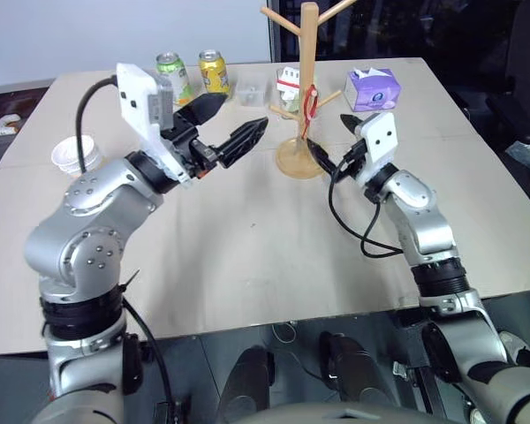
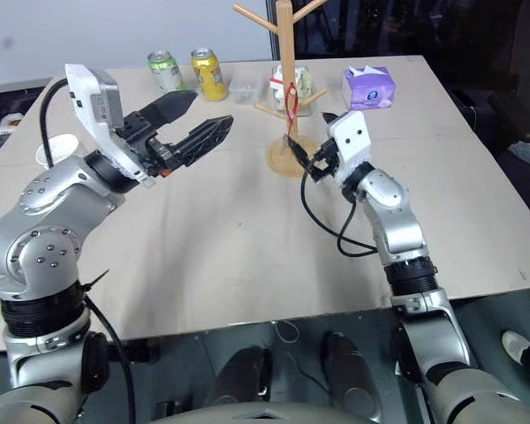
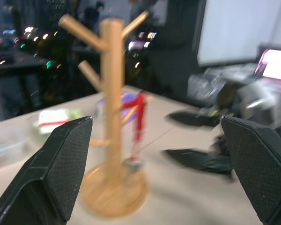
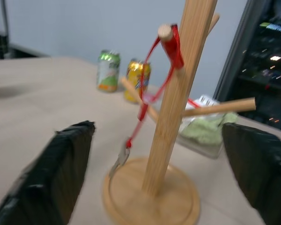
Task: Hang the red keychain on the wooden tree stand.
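Nearest us, the left tool (image 1: 232, 124) hangs over the pale beige surface (image 1: 247, 256) with its black fingers spread apart and nothing between them. Further in, our right tool (image 4: 164, 173) stands released too, jaws wide and facing the upright post of the tall light-wood tree stand (image 4: 178, 122). The thin red loop keychain (image 4: 154, 89) hangs from a peg of that stand, its small silver key (image 4: 122, 157) dangling just above the base (it may be touching the wood; we cannot tell). Behind stand a green can (image 1: 172, 75), a yellow can (image 1: 214, 71) and a purple tissue box (image 1: 373, 88).
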Controlling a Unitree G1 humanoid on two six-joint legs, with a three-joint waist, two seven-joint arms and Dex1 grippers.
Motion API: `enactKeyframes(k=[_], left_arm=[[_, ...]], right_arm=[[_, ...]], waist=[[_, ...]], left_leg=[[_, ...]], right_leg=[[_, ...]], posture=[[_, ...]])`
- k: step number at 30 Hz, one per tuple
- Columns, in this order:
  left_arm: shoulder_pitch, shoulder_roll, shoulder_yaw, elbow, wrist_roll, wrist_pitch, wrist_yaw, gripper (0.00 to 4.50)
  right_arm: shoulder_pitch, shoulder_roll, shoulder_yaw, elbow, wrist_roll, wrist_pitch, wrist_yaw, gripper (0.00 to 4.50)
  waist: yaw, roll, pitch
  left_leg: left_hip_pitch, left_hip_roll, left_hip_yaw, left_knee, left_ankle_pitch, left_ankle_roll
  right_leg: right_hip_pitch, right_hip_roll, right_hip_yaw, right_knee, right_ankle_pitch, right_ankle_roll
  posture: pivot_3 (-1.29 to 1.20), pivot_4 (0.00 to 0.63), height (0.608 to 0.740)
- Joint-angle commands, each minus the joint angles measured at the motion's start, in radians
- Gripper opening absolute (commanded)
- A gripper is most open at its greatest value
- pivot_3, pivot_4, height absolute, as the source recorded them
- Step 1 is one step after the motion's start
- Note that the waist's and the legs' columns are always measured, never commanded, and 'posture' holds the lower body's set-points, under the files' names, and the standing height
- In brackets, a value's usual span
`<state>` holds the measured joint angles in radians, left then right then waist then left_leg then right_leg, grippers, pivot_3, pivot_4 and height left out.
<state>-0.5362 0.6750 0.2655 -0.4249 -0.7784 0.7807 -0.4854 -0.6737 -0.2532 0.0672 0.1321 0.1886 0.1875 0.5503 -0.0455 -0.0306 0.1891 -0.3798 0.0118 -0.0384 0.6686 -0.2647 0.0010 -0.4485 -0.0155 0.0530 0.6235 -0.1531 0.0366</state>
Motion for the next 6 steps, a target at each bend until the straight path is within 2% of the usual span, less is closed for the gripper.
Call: enactKeyframes(k=[1,6], left_arm=[[0.038,0.155,0.030,0.041,0.028,0.020,-0.128,4.50],[0.059,0.349,0.059,0.194,0.050,-0.009,-0.337,4.50]], right_arm=[[-0.054,-0.144,-0.037,-0.135,0.153,0.235,0.196,4.46],[-0.135,-0.393,-0.062,-0.208,0.316,0.472,0.449,4.46]], waist=[[0.000,0.001,0.001],[0.001,0.002,0.004]], left_leg=[[0.000,0.000,0.000,0.000,0.000,0.000],[-0.001,0.001,0.000,-0.001,0.000,0.000]], right_leg=[[0.000,0.000,0.000,0.000,0.000,0.000],[-0.001,0.000,-0.001,-0.001,-0.003,-0.004]], posture=[[0.00,0.150,0.740],[0.00,0.150,0.740]])
